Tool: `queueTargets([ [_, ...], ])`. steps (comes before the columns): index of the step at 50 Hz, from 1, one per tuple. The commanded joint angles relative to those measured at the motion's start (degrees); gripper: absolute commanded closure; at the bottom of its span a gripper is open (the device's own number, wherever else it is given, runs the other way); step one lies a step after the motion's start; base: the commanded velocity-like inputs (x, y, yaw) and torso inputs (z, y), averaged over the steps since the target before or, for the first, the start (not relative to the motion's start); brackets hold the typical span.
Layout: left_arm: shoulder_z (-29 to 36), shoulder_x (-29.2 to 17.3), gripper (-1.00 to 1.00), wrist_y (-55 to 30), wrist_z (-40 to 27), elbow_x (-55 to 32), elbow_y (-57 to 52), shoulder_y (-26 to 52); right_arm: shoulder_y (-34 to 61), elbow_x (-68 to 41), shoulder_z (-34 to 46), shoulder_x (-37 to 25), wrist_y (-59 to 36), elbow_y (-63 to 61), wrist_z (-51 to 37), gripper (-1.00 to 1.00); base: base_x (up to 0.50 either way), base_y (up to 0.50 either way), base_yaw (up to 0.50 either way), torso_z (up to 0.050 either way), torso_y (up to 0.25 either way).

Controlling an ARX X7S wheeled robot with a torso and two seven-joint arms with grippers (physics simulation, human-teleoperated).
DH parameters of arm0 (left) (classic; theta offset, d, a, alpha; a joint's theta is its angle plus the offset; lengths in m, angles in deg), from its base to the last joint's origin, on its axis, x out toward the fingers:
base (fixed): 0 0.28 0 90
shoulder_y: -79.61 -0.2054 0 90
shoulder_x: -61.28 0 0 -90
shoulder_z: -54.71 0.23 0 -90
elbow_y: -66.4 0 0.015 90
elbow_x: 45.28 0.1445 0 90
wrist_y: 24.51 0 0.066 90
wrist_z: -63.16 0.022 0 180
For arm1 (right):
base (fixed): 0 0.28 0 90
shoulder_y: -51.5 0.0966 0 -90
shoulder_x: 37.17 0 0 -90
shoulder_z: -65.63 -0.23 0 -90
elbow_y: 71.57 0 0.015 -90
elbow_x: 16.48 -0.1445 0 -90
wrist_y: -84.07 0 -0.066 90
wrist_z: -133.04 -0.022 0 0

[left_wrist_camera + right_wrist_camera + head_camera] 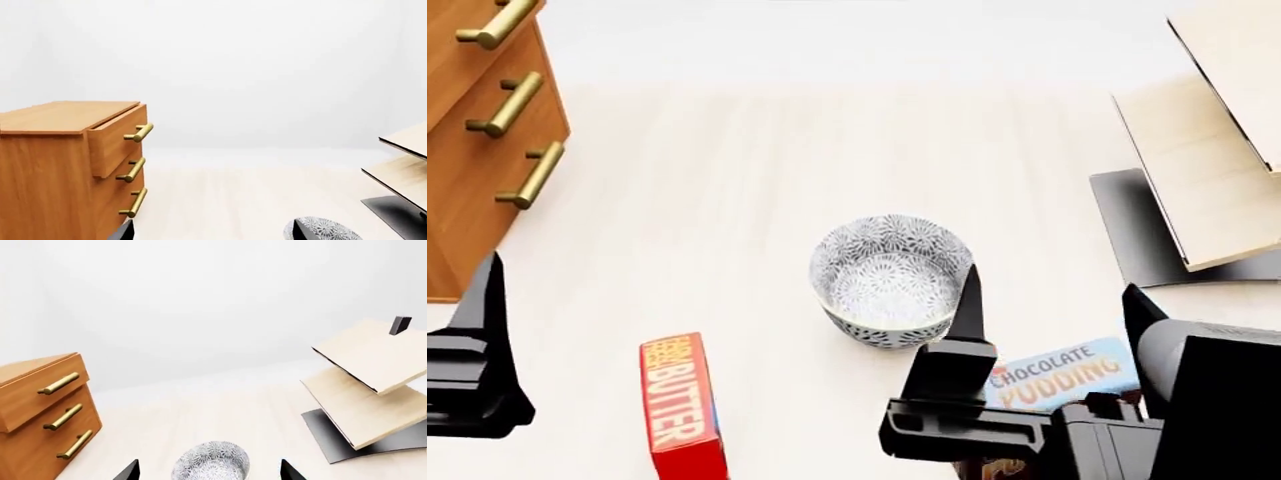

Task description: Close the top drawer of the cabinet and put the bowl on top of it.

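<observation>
Neither step is done: the top drawer [117, 145] at upper left of the head view juts open, the bowl [890, 279] sits mid-surface before the spread right fingers [966, 310], so pushing comes first.

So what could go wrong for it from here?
The top drawer is pulled out, so the bowl could go up before it is shut. The right claw hangs open well short of the bowl; a pinch on that smooth wall may slip. The pudding box and butter box lie close enough to get knocked.
</observation>
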Motion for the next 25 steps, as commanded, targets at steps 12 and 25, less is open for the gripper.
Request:
queueTargets([
  [12,-0.15,-6.08,-1.00,4.00,-7.96,-10.26,-0.97,-0.81,2.46,-13.54,0.26,-4.40,1.58,-0.99,-10.92,-1.00,0.46,0.00,0.00,0.000,0.000],
  [25,2.56,-6.89,-1.00,6.25,-8.30,-9.11,-0.54,-1.12,1.44,-13.40,-0.24,-5.18,2.90,-1.46,-10.09,-1.00,0.46,0.00,0.00,0.000,0.000],
])
